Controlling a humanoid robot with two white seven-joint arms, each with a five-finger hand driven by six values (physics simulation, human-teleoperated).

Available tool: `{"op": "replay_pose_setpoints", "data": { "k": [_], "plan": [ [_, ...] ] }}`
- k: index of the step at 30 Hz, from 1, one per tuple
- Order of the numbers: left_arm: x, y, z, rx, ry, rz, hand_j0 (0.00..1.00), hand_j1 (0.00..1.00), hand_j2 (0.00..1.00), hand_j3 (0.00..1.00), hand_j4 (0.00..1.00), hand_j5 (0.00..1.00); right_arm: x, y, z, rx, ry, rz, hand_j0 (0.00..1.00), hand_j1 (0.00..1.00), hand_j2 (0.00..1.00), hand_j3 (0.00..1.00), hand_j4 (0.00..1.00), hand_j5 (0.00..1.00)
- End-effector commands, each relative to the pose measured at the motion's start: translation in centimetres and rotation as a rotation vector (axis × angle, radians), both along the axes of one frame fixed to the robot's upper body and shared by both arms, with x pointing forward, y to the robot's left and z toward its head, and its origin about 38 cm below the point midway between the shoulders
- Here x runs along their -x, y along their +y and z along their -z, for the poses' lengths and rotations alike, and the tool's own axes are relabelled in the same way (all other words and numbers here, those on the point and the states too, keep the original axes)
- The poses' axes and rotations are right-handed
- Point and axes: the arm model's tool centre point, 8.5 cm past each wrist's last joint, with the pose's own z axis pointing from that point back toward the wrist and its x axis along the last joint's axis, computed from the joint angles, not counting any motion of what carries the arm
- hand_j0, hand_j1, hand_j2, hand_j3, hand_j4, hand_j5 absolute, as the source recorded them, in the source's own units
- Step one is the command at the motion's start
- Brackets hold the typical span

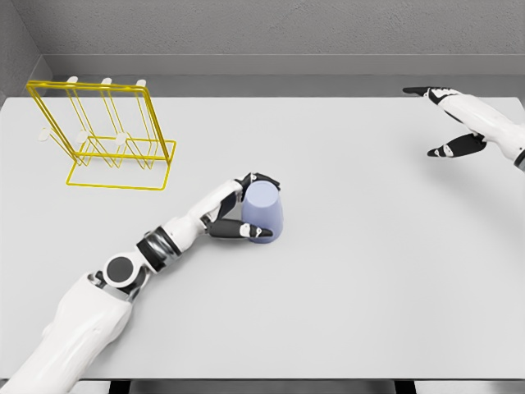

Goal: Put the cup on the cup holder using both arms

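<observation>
At ten o'clock on the pale grey desk (369,287) stands the yellow wire cup holder with white-tipped pegs (102,135). Near the centre, the left hand (234,215) has its dark fingers (238,231) wrapped around the upside-down lavender plastic cup (264,212) resting on the desk. At two o'clock, the right hand (459,123) hovers, fingers spread and empty.
</observation>
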Motion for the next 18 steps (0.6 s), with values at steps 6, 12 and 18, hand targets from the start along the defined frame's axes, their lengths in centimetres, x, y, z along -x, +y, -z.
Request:
{"op": "replay_pose_setpoints", "data": {
  "k": [6, 12, 18],
  "plan": [
    [0.8, 0.3, -3.0, 0.079, -0.077, 0.026, 0.45, 0.45, 0.45, 0.45, 0.45, 0.45, 0.0, -0.2, -0.1, -0.003, -0.002, 0.004, 1.00, 1.00, 1.00, 1.00, 1.00, 1.00],
    [1.5, 6.3, -6.3, 0.098, -0.125, -0.019, 0.45, 0.45, 0.45, 0.45, 0.45, 0.45, 0.0, -0.2, -0.1, -0.003, -0.002, 0.004, 1.00, 1.00, 1.00, 1.00, 1.00, 1.00],
    [2.1, 9.3, -8.8, 0.090, -0.165, -0.031, 0.45, 0.45, 0.45, 0.45, 0.45, 0.45, 0.0, -0.1, -0.1, -0.004, -0.002, 0.003, 1.00, 1.00, 1.00, 1.00, 1.00, 1.00]
  ]
}}
